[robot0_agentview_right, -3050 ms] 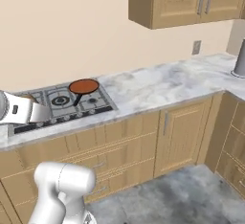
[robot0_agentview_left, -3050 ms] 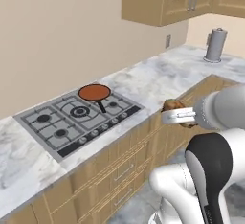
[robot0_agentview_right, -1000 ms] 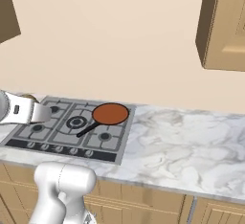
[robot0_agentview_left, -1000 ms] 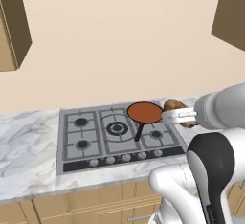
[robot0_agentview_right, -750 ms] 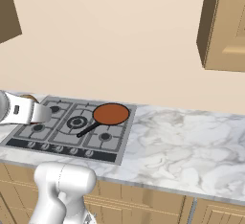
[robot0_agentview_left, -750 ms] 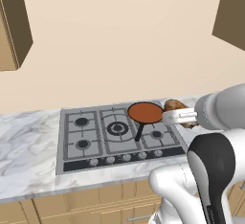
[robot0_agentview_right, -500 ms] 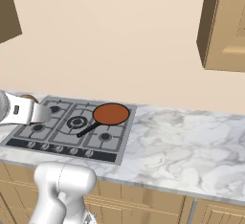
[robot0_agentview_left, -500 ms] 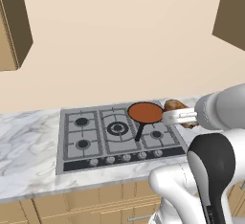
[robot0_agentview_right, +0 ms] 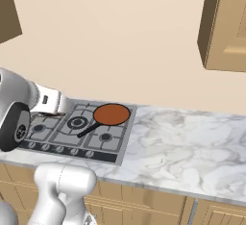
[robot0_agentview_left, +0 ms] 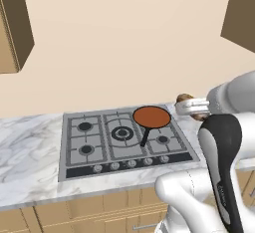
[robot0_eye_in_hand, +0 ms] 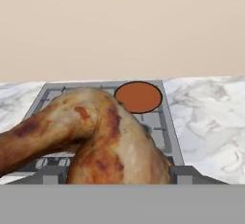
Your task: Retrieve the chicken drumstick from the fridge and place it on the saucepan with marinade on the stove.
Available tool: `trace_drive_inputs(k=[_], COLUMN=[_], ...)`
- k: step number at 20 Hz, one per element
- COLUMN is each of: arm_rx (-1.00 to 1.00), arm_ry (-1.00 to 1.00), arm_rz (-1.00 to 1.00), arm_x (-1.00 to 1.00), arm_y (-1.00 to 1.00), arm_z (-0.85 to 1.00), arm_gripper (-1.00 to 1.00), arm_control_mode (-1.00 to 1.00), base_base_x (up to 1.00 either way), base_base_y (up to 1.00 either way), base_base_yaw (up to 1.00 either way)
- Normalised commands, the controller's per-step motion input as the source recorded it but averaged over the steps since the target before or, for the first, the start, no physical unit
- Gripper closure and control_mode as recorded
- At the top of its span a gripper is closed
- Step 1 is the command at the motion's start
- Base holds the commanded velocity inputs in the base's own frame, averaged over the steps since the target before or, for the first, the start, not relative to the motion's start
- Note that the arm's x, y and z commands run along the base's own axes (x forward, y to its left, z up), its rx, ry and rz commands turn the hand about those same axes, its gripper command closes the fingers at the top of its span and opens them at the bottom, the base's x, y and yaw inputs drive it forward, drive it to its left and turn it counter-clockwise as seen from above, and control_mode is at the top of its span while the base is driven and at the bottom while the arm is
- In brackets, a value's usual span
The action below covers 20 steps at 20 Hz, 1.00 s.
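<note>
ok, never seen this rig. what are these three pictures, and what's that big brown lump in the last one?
It is a simulated kitchen with a white robot arm on a driving base. Two cameras sit on the base behind the arm, left and right; the third looks along the claw. The brown lump is the chicken drumstick, held in the claw and close to the lens. Ahead, set in a marble counter, is the stove, and on it the saucepan with orange-brown marinade. The drumstick is not yet in the pan.

The chicken drumstick (robot0_eye_in_hand: 95,137) looms close in front, with the saucepan (robot0_eye_in_hand: 138,97) beyond it on the stove (robot0_eye_in_hand: 162,122).
</note>
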Motion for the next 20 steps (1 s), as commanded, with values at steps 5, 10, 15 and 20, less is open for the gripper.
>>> trace_drive_inputs(k=[5,10,15,20], arm_rx=[0.01,0.00,0.00,0.00], arm_ry=[0.00,0.03,0.11,0.15], arm_rz=[0.00,0.00,0.00,0.00], arm_x=[0.74,0.89,0.86,0.59], arm_y=[-0.28,0.00,0.00,0.00], arm_z=[-0.18,-0.27,-0.37,-0.40], arm_gripper=[1.00,1.00,1.00,1.00], arm_control_mode=[-1.00,-1.00,-1.00,-1.00], base_base_x=[0.00,0.00,0.00,0.00], base_base_y=[0.00,0.00,0.00,0.00], base_base_yaw=[0.00,0.00,0.00,0.00])
